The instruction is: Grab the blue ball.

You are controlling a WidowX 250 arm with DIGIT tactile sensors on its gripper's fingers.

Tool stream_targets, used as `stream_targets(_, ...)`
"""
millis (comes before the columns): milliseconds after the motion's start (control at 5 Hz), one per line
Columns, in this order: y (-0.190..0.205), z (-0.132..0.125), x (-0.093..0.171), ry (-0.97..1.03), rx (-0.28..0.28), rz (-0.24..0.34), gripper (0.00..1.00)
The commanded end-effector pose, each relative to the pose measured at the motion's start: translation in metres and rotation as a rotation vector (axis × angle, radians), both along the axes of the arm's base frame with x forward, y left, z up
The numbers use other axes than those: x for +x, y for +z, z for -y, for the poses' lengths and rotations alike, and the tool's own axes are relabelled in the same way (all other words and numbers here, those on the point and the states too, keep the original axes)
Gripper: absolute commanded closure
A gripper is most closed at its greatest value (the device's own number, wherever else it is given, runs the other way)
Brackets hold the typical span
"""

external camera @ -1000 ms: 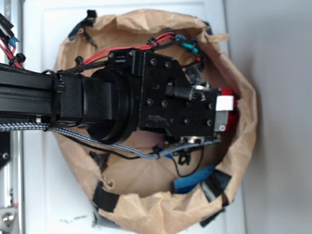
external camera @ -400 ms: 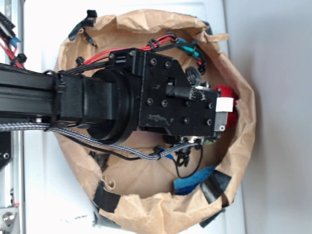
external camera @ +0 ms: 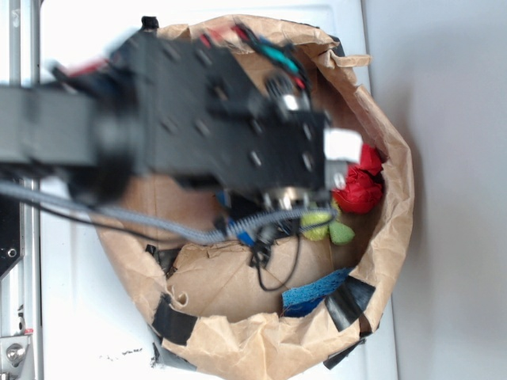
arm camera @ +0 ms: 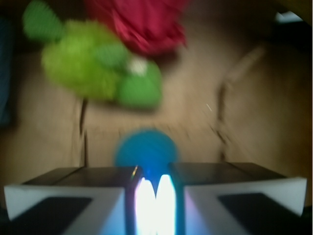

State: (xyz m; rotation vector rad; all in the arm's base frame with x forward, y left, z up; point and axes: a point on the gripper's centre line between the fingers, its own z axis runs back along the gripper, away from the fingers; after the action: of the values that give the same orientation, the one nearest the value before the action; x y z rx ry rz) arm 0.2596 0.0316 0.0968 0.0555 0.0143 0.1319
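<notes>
Jaws look empty above the ball, though the wrist view is blurred. I judge it light, soft, fuzzy; grip across its middle.

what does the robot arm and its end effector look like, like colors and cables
The arm is boxy matte black, its plates dotted with small screw heads. Red, black and teal wires bunch along its top edge, and a grey braided cable trails underneath, with thin black wire looping below. The end effector has black fingers faced with white pads. The exterior view is motion-blurred, so no markings are legible.
</notes>
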Motion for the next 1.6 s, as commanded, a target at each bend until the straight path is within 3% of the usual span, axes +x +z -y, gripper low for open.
stream_targets(0, 0.061, -0.016, -0.012, 0.029, -0.010, 0.114, 0.00)
stream_targets(400, 0.016, -0.032, 0.007, 0.043, 0.048, 0.128, 0.00)
stream_targets(600, -0.008, -0.031, 0.003, 0.001, 0.065, 0.166, 0.00)
stream_targets(1200, -0.008, -0.031, 0.003, 0.001, 0.065, 0.166, 0.00)
stream_targets(1400, -0.028, -0.026, 0.009, -0.018, 0.057, 0.116, 0.00)
